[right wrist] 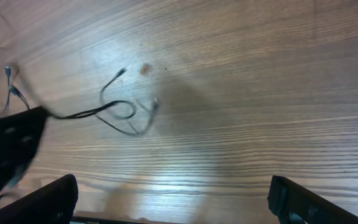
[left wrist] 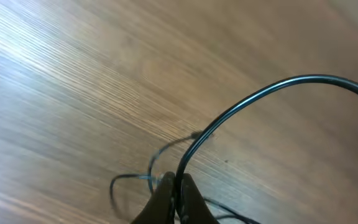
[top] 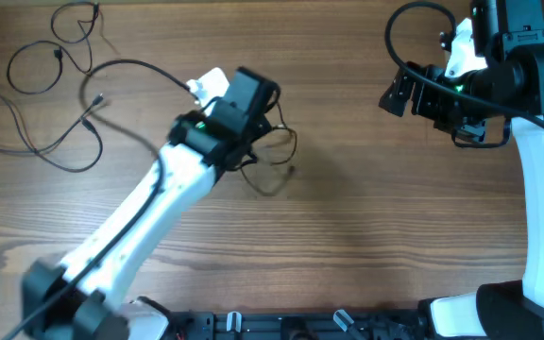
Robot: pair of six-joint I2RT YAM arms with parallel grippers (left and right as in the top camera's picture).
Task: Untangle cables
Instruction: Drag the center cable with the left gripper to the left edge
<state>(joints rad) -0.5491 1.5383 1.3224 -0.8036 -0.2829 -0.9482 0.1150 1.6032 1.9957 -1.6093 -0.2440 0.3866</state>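
left gripper [left wrist: 178,185] pinching cable [left wrist: 253,99] in wrist view, grasp hidden overhead

The left arm [top: 149,208] slants from 7 o'clock toward the tabletop's centre, its gripper [left wrist: 176,190] angled down, fingers [left wrist: 161,198] pinched together on a cable [left wrist: 241,102]. The right arm [top: 541,189] rises along 3 o'clock, its wrist turned toward 9 o'clock, its gripper [top: 397,94] spread wide.

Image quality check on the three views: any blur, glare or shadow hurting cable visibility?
Overhead: left arm and its held cable blurred, even light, only a faint arm shadow on the table; loose cables read clearly. Left wrist: soft overall, the near cable at the jaws looms large, sheen top left. Right wrist: thin wire smeared, glare band low in frame.
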